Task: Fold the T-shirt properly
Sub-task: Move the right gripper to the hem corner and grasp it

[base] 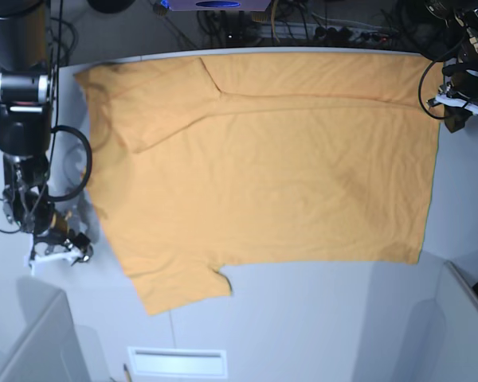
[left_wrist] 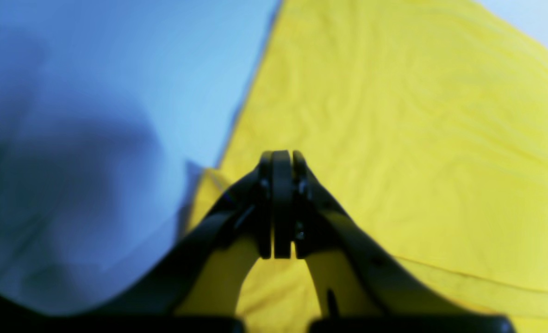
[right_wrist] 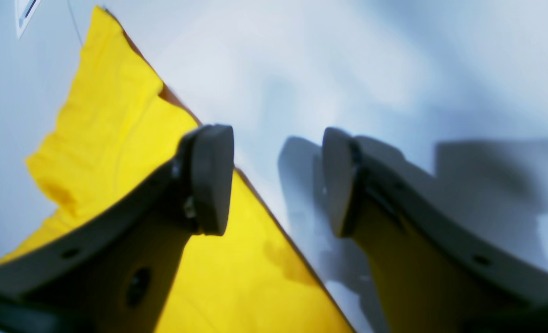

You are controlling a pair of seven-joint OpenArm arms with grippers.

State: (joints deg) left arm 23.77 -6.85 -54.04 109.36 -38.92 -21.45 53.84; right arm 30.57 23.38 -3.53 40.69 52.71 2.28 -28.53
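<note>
Left hand [left_wrist: 281, 203] clenched at the hem edge of the plain peach-yellow cotton T-shirt [base: 263, 167]; right hand [right_wrist: 276, 185] released beside its other edge.

The shirt lies spread flat across the pale grey worktop [base: 319, 318], one sleeve already turned in, probably readying a fold. Whether cloth is pinched is unclear. Tangled cables [base: 303, 28] sit behind, well apart.

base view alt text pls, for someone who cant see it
A light-orange T-shirt lies spread across a white table, one long edge already folded over. The left gripper sits at its right edge, the right gripper beside its left edge.
</note>
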